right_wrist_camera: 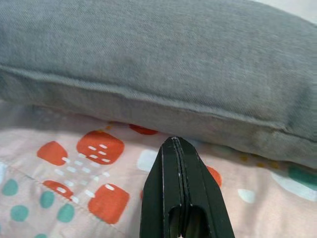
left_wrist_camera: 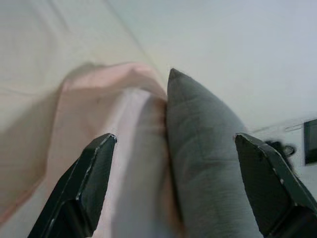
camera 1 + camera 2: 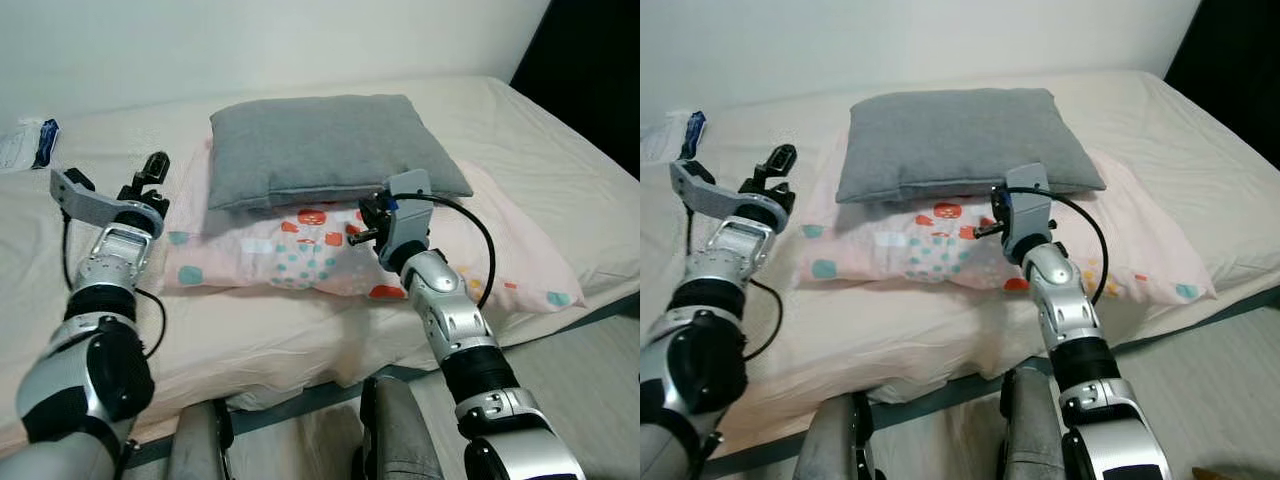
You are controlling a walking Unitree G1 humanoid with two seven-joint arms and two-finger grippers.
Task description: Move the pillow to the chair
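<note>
The grey pillow (image 3: 325,145) lay on top of a pink patterned pillow (image 3: 300,255) on the bed (image 3: 540,150), near the wall. Your right hand (image 1: 179,163) had its fingers pressed together, hovering just below the grey pillow's front seam over the pink one. Your left hand (image 2: 173,183) was spread wide, aimed at the corner of both pillows, touching neither.

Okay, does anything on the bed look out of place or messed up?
Nothing stands out. The grey pillow lies flat on the pink patterned pillow. A small packet sits near the wall.
</note>
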